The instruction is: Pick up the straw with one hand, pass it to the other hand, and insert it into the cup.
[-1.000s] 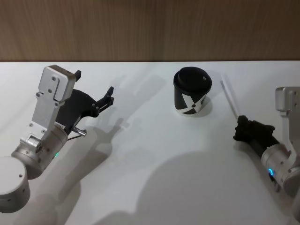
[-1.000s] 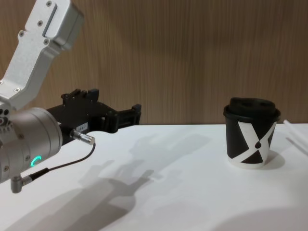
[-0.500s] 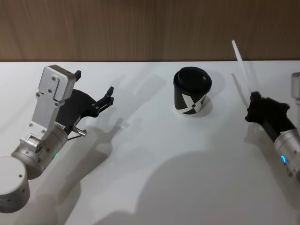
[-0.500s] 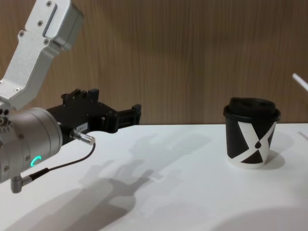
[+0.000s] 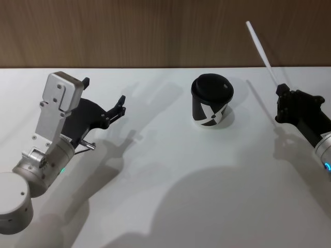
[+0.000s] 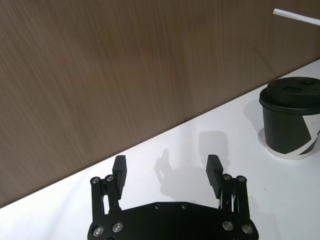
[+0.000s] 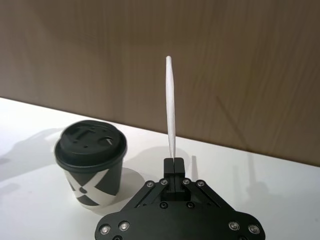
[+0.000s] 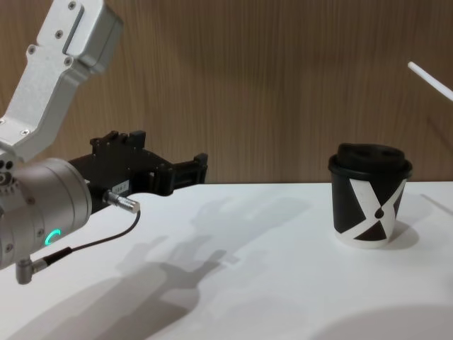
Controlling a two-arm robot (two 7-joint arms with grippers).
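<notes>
Right gripper (image 5: 281, 89) clamped on lower end of straw (image 5: 261, 49), straw tilted upward. Cup (image 5: 212, 101) to its left. Left gripper (image 6: 167, 167) jaws spread, well left of cup.

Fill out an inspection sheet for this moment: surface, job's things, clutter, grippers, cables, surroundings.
Surface: white table; the cup stands on it and arm shadows fall across it.
Job's things: straw lifted off the table, pinched at its lower end and tilted; cup upright with its lid on, nothing inserted yet.
Clutter: nothing seen.
Grippers: right gripper shut on the straw, to the right of the cup; left gripper open and holding nothing, above the table's left side.
Cables: black cable looped at the left wrist, apart from the cup.
Surroundings: wood-panelled wall behind the table.
</notes>
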